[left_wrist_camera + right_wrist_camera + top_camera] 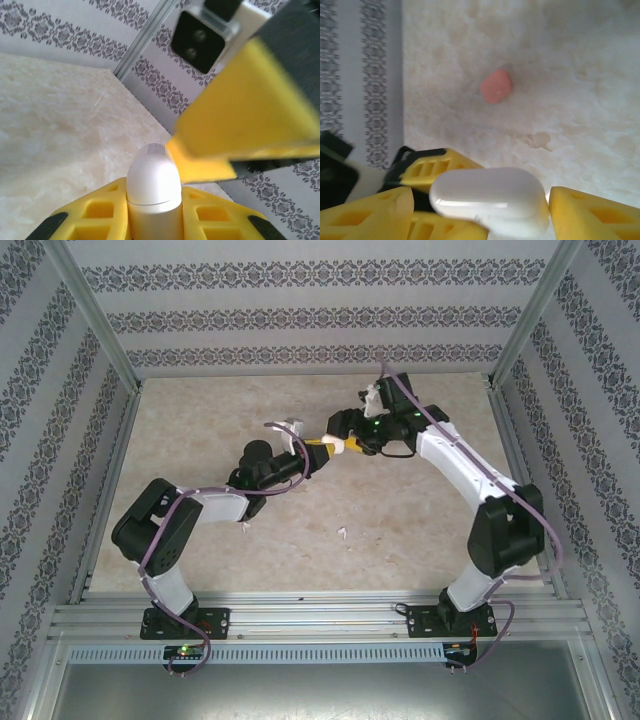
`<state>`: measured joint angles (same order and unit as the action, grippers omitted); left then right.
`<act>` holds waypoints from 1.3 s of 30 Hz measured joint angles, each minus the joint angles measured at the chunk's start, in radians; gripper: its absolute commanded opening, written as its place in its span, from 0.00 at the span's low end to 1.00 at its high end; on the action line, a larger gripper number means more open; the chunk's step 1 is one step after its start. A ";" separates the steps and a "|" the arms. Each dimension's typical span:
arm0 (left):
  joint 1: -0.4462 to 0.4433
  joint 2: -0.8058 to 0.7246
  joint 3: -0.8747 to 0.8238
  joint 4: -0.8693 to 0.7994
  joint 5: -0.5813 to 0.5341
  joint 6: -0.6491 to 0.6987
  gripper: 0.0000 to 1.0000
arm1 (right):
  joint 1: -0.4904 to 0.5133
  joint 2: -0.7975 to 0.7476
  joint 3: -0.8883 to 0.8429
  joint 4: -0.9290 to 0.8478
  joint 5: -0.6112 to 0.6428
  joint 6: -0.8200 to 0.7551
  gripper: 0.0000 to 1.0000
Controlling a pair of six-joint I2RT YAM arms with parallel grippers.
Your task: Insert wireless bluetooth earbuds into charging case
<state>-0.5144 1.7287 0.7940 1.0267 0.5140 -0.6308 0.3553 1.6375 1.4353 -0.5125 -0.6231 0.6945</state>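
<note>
Looking down on a beige marbled table [200,420] fenced by patterned walls [300,300]. Reaching in over it with the left arm [215,502] and the right arm [460,465], and bringing both together nose to nose at the case [335,447], carried up off the table.

Clamping the left jaws on the case, pressing a yellow finger against each side of its lower part and leaving its rounded white end poking out past the tips. Straddling the same case with the right jaws, standing wider than the shell: leaving a clear gap on one side and sitting just beside it on the other, so not gripping. Passing one yellow finger of the right jaws close above the case in the left wrist view.

Seeing a salmon-pink piece [496,86] lying on the table beyond the case in the right wrist view, well apart from it and too blurred for telling case from earbud.

Seeing a tiny white earbud [342,533] lying on the table almost straight below the case in the top view, well apart from it. Seeing a second earbud [245,527], also white, lying below and left of the case, farther off.
</note>
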 measured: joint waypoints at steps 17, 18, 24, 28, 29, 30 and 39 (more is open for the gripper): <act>0.122 -0.322 0.048 -0.210 0.294 -0.047 0.11 | -0.071 -0.252 -0.203 0.446 -0.280 0.002 0.64; 0.122 -0.340 0.058 -0.225 0.309 -0.048 0.11 | -0.067 -0.258 -0.203 0.460 -0.292 -0.006 0.65; 0.122 -0.404 0.079 -0.276 0.362 -0.067 0.11 | 0.005 -0.296 -0.196 0.518 -0.364 -0.049 0.66; 0.126 -0.418 0.086 -0.284 0.385 -0.087 0.11 | 0.042 -0.293 -0.180 0.530 -0.383 -0.075 0.53; 0.128 -0.420 0.089 -0.283 0.388 -0.091 0.11 | 0.042 -0.288 -0.174 0.533 -0.383 -0.079 0.48; 0.129 -0.423 0.091 -0.283 0.391 -0.095 0.11 | 0.042 -0.285 -0.172 0.534 -0.385 -0.080 0.45; 0.130 -0.441 0.095 -0.291 0.408 -0.115 0.10 | 0.061 -0.272 -0.170 0.576 -0.406 -0.071 0.61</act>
<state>-0.3840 1.2873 0.8890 0.7361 0.9218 -0.7460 0.4164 1.3651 1.2652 0.0635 -1.0294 0.6235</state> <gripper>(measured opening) 0.218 0.558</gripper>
